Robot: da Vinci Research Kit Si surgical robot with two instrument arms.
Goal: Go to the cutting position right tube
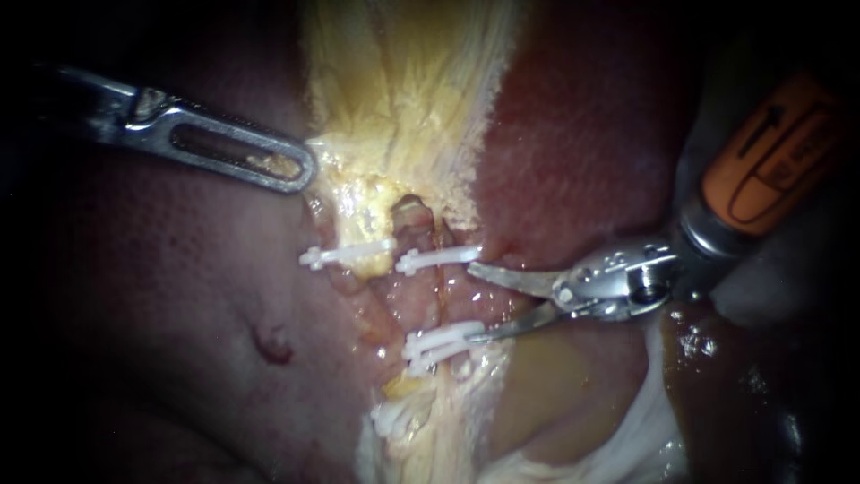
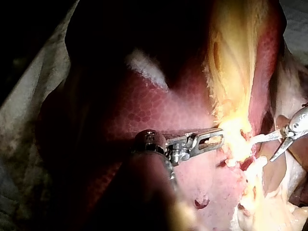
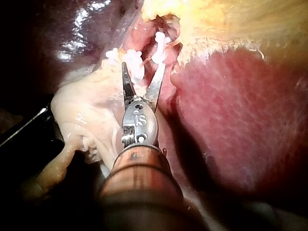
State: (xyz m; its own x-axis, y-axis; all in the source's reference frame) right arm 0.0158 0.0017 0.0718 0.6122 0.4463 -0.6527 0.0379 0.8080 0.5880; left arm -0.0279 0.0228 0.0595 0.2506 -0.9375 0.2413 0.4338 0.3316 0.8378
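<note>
The right tube runs pinkish between an upper white clip and a lower pair of clips. My right instrument comes in from the right with its two blades open. Their tips lie just right of the tube, level with the gap between those clips. In the right wrist view the blades spread toward the clips. The left tube carries its own clip. My left instrument holds yellow fatty tissue above the tubes; in the left wrist view its jaws are shut on it.
Dark red liver lies on both sides of the yellow strip. Further clips sit lower on the tissue. Pale membrane and a glossy brown-yellow sac lie under my right instrument.
</note>
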